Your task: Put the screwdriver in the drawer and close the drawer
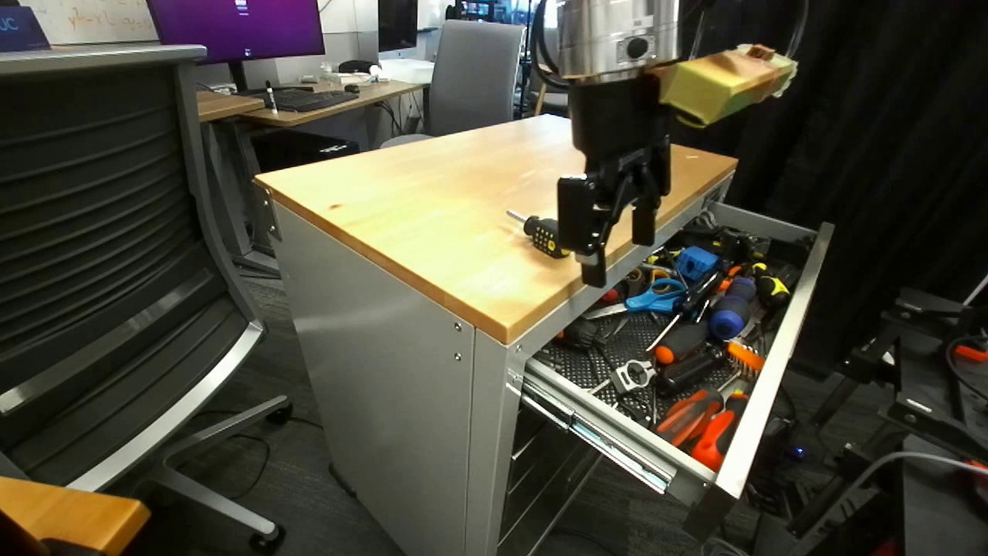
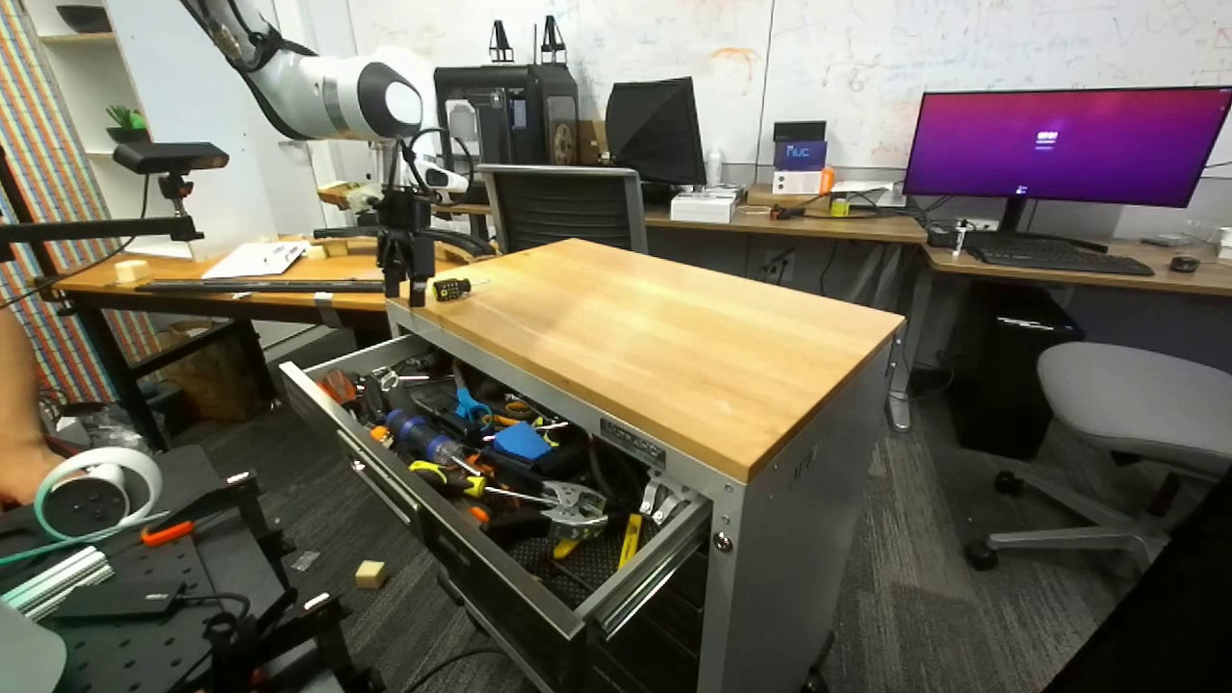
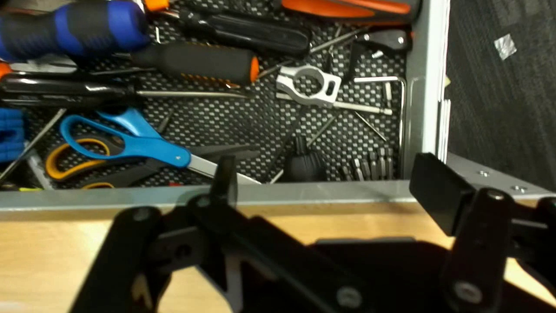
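The screwdriver [image 1: 544,234] lies on the counter [image 1: 417,201], close to the edge above the pulled-out drawer [image 1: 781,351], with its fat handle toward that edge and its tip pointing away. It could easily get bumped: if the tool [image 3: 332,186] comes down a bit off, one of its fingers [image 3: 441,193] may push the handle — and then it could roll over the edge, drop into the drawer, and get lost among all the other things. A finger could also bang into the wood, since the tool hangs right over that same edge. Closing the drawer may be hard too, because it is so full; something fat like the blue-and-black handle [image 1: 732,307] might catch under the counter's edge. The tool's two fingers are spread wide — they hold nothing, and the wrist view shows the counter's edge crossing behind the gap. In an exterior view, a finger hides the screwdriver's handle end, near the counter's closest corner [image 1: 505,328], so I can't tell if they touch.
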{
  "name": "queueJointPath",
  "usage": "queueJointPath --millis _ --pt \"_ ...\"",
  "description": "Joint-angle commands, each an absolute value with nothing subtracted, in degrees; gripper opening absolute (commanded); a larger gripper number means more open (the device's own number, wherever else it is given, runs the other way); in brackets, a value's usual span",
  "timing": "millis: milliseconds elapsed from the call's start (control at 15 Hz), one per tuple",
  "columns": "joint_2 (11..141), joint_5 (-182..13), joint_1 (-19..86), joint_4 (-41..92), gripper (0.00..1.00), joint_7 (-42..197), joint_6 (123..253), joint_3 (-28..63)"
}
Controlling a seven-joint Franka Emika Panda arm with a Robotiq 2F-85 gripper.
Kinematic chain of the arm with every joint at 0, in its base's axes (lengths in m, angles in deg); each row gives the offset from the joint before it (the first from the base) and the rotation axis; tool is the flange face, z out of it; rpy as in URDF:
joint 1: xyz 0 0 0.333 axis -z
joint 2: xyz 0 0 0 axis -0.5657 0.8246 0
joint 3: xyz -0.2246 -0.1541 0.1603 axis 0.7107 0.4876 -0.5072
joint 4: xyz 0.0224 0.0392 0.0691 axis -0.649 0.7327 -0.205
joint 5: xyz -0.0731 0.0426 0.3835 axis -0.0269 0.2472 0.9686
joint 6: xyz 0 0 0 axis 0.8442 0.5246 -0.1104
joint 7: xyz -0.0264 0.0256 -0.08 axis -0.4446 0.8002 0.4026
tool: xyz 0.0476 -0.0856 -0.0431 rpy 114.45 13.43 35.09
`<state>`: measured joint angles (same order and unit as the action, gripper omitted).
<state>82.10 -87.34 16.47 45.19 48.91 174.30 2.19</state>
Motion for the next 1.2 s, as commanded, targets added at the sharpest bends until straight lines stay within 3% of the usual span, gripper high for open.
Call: queueJointPath --millis 0,400,467,533,1000,1133 --pt "85.6 -91.0 11.9 38.1 1.00 40.4 174.5 5.6" --pt "87.8 -97.4 9.3 33.9 1.00 31.7 174.3 8.4" --pt "88.5 -98.4 9.4 33.7 0.82 31.7 175.0 8.6" --pt "89.2 -99.8 9.3 33.5 0.72 30.7 175.5 9.2" --pt "89.2 -100.9 10.1 34.3 0.18 31.2 175.1 9.0" --pt "87.9 -99.2 11.0 35.9 0.19 34.5 173.4 8.0"
